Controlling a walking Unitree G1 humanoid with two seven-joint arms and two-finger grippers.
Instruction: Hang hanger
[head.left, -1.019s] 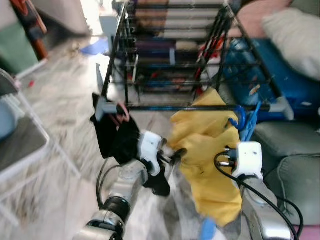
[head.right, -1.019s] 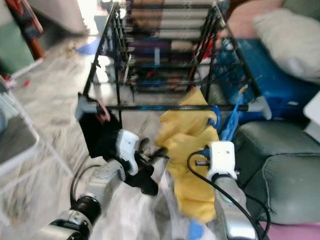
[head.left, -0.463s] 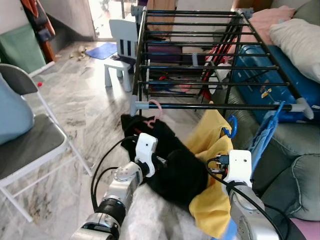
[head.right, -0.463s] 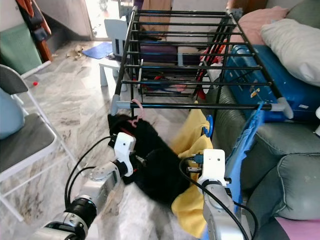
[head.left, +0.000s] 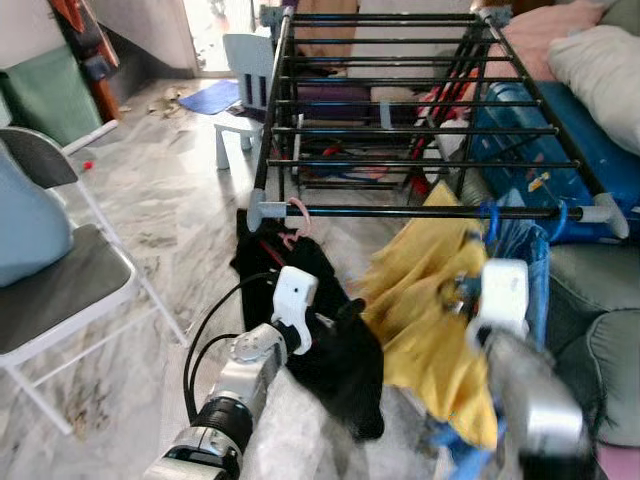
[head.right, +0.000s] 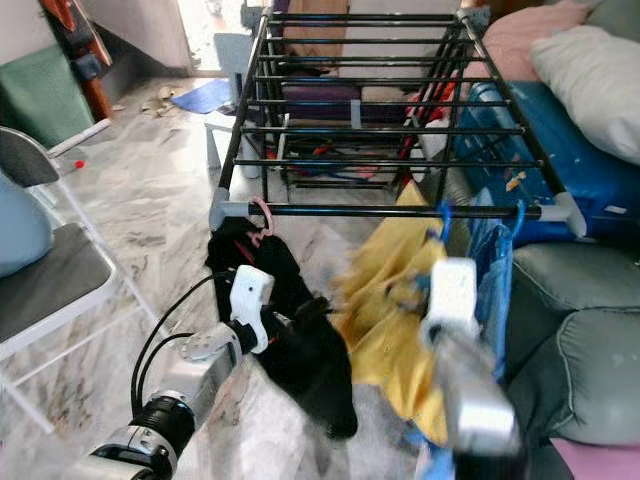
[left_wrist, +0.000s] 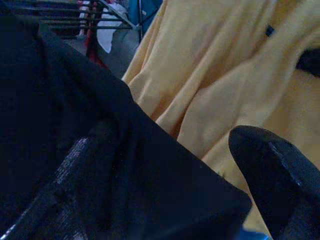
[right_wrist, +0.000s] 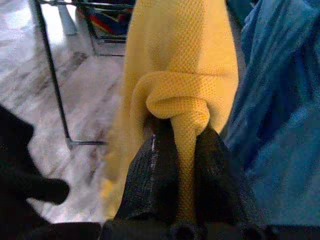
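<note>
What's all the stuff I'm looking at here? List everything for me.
Drying rack: one, black, centre.
Pink hanger: one, hooked on the rack's front bar.
Black garment: one, hanging below the pink hanger.
Yellow garment: one, on the front bar.
Blue garment: one, beside the yellow one.
Folding chair: one, grey, left.
Sofa: one, grey, right.
Left gripper: at the black garment.
Right gripper: fingers pinching yellow cloth.

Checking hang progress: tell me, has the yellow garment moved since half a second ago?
Yes. The yellow garment has moved along with the right gripper.
</note>
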